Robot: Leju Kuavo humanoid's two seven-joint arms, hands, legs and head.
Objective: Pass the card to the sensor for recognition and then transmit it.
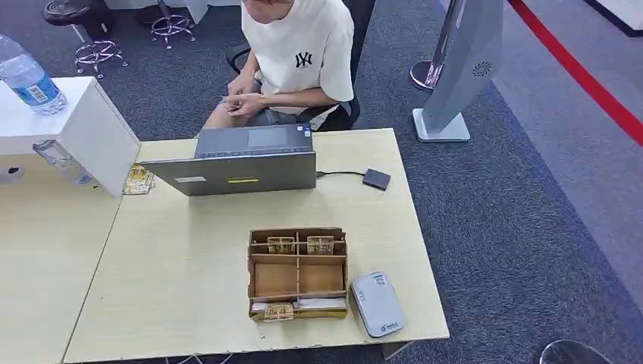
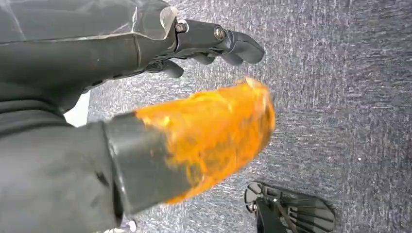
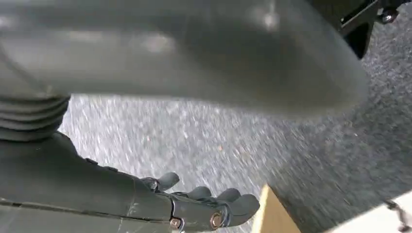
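Observation:
Gold-patterned cards stand in a brown cardboard organizer [image 1: 298,278] in the middle of the table: two in the far slots [image 1: 280,245] [image 1: 320,245] and one in the near slot [image 1: 278,311]. A grey flat sensor [image 1: 377,303] lies right beside the organizer. My left hand [image 2: 160,53] hangs over grey carpet, its orange-covered thumb [image 2: 214,131] apart from the dark fingers [image 2: 233,43], with nothing in it. My right hand [image 3: 145,204] also hangs over carpet by a table corner [image 3: 272,213], fingers [image 3: 223,201] slightly curled, holding nothing.
A grey laptop [image 1: 243,161] stands at the table's far side, cabled to a small black device [image 1: 376,179]. A person [image 1: 296,61] sits behind it. More cards [image 1: 139,180] lie by a white box [image 1: 91,129] on the left, with a water bottle [image 1: 29,80] on top.

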